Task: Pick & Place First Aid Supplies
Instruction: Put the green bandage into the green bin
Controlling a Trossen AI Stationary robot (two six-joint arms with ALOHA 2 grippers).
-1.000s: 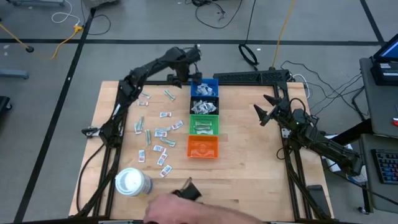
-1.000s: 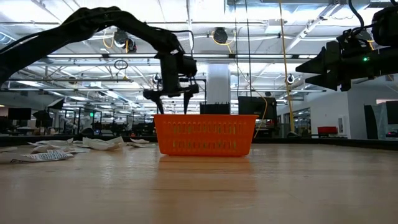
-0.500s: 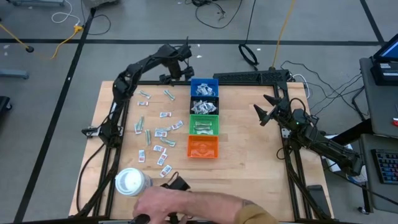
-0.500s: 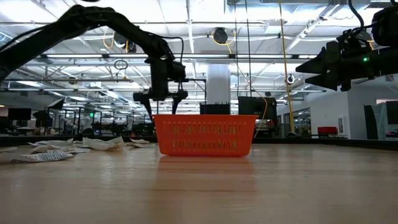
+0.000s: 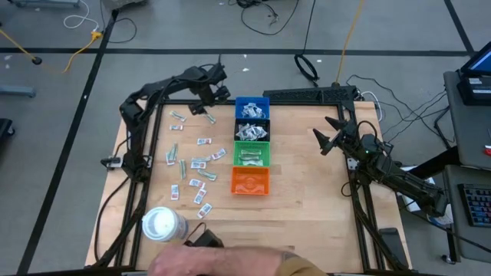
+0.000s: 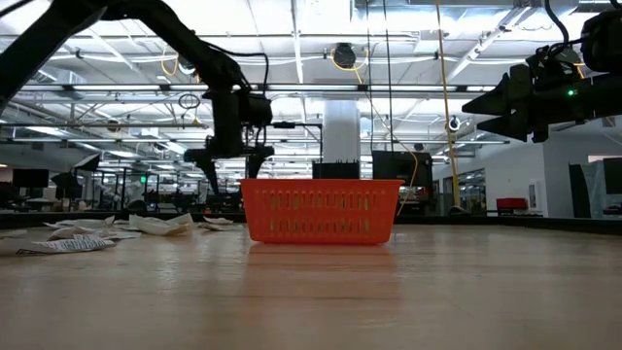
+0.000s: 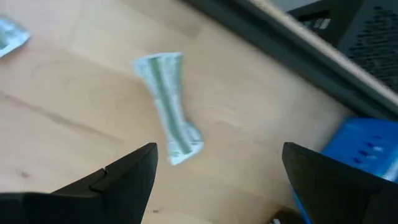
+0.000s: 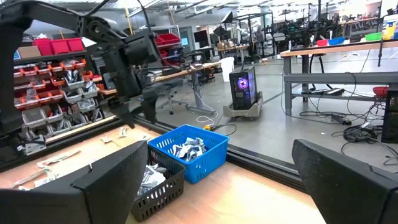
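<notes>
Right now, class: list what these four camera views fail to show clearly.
- Packets' print: too small in the high view.
- Orange bin's contents: hidden by its wall in the low view.
- Black bin: partly covered by the right gripper's finger in the right wrist view.

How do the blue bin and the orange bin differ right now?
The blue bin holds a pile of white packets; the orange bin looks empty. The blue bin sits at the table's far edge, heading the row of bins, beside the open left hand; the orange bin closes the row's near end. Both are small slotted baskets.
</notes>
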